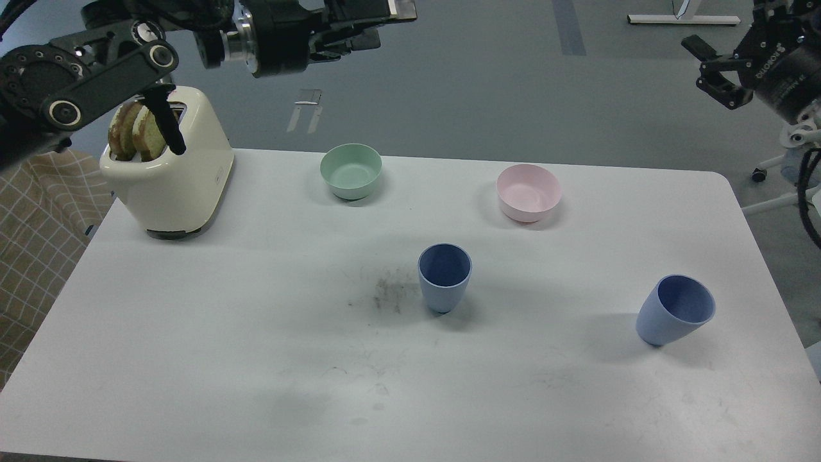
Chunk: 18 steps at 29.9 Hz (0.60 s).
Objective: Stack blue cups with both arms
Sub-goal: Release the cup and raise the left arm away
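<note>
both jaws aloft — two blue cups, two bowls

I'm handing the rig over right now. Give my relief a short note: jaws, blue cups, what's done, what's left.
Left gripper: raised beyond the toaster, holds nothing; jaws unclear.
Right gripper: raised off the table's right far corner, jaws open, empty.
Center blue cup: upright, mid-table.
Right blue cup: near the right edge, apart from the other, upright.
Done: nothing stacked.
Left: grasp both cups, nest one in the other.
</note>
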Each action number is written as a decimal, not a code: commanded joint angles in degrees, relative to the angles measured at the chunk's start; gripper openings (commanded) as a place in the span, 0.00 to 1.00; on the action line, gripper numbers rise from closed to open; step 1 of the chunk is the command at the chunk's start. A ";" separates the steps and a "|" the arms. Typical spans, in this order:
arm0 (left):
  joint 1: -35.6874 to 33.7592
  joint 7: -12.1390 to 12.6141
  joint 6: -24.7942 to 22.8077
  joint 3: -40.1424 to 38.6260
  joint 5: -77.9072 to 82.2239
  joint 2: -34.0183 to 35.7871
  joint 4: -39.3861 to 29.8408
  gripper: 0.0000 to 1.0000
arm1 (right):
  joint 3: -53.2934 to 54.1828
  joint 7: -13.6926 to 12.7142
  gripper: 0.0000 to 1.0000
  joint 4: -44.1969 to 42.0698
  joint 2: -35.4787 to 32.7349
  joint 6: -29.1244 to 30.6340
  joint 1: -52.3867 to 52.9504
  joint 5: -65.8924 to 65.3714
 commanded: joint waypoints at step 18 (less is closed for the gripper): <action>12.40 1.11 6.38 -9.27 -16.61 -0.20 0.81 0.98 | 0.00 2.67 1.00 8.60 -18.55 0.00 -9.88 -28.37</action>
